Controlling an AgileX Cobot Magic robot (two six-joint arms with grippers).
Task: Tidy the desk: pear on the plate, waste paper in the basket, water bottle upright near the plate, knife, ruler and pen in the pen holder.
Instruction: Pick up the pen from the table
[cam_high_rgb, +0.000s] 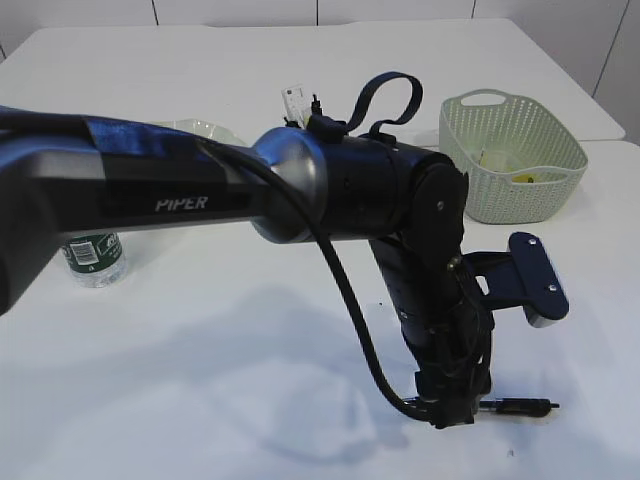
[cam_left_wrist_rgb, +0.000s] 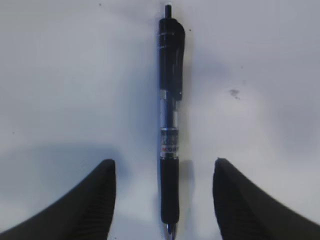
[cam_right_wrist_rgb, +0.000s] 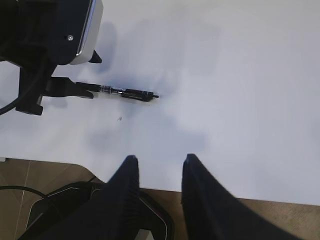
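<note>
Near the front edge of the desk (cam_high_rgb: 250, 400) the pen (cam_left_wrist_rgb: 170, 135) lies flat between the parted fingers of the left hand (cam_left_wrist_rgb: 165, 200), its long axis running straight out from the wrist, while the right hand (cam_right_wrist_rgb: 159, 195), slightly apart and empty, hangs well off.

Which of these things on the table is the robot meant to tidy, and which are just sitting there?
Part of the job:
- pen, lying flat between the open left claw tips
- water bottle, at the table's left
- basket, something yellow inside
- plate, mostly hidden behind the arm
- small white object beyond the arm, standing with the things in the pen holder

Just lying about:
- nothing that I can see
</note>
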